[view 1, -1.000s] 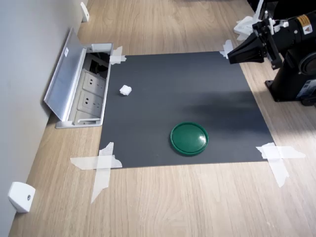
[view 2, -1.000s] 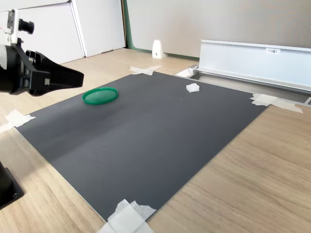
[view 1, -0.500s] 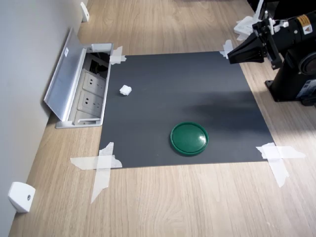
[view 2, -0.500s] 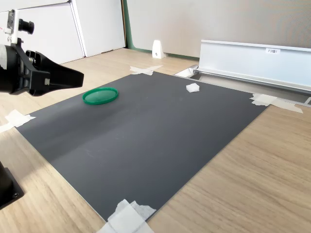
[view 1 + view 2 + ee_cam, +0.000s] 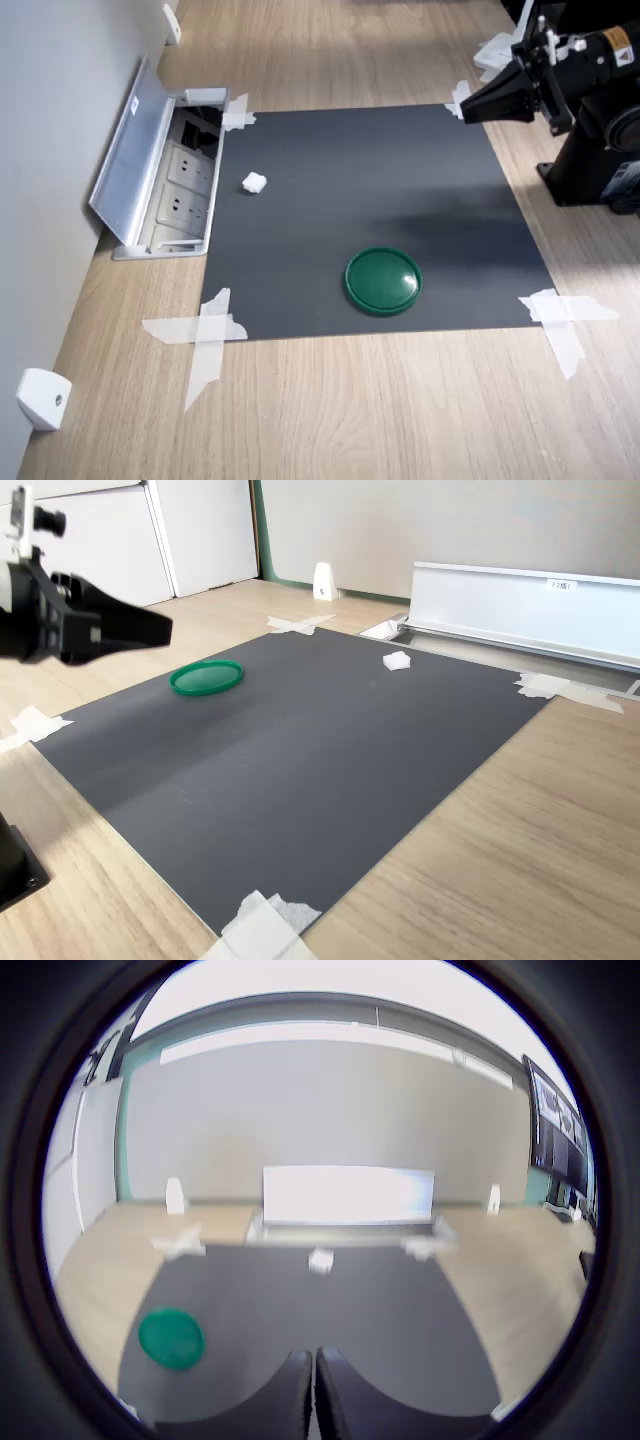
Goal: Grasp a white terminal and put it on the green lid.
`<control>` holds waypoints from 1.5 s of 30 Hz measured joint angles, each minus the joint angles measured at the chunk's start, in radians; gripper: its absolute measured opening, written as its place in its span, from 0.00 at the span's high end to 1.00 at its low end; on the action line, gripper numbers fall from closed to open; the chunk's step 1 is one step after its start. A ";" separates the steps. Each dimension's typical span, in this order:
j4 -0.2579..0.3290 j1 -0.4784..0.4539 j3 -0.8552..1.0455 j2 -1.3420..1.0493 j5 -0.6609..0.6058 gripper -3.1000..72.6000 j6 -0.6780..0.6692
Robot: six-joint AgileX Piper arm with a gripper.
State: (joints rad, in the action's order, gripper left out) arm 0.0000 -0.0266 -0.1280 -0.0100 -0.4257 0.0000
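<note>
The white terminal (image 5: 254,182) (image 5: 397,660) (image 5: 320,1261) lies on the dark mat (image 5: 380,190) close to the open socket box. The green lid (image 5: 383,280) (image 5: 206,676) (image 5: 171,1338) rests flat on the same mat, nearer the first exterior view's bottom edge, with nothing on it. My gripper (image 5: 467,108) (image 5: 162,627) (image 5: 313,1390) hovers above the mat's corner at the first exterior view's upper right, far from both objects. Its black fingers are pressed together, shut on nothing.
An open metal socket box (image 5: 165,180) with its raised flap borders the mat at the first exterior view's left. White tape strips (image 5: 205,330) hold the mat's corners. A white wedge piece (image 5: 42,398) sits by the wall. The arm's black base (image 5: 600,170) stands beside the mat.
The gripper has risen slightly, staying shut. The terminal and lid have not moved.
</note>
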 joint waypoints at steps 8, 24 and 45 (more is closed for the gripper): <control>-0.026 0.000 -0.248 0.295 -0.012 0.97 0.000; -0.033 0.000 -0.786 0.960 -0.421 0.97 -0.075; 0.207 -0.160 -1.376 1.556 -0.774 0.48 -0.810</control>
State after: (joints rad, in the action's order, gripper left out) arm 0.2069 -0.1861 -1.5037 1.5459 -1.1996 -0.8101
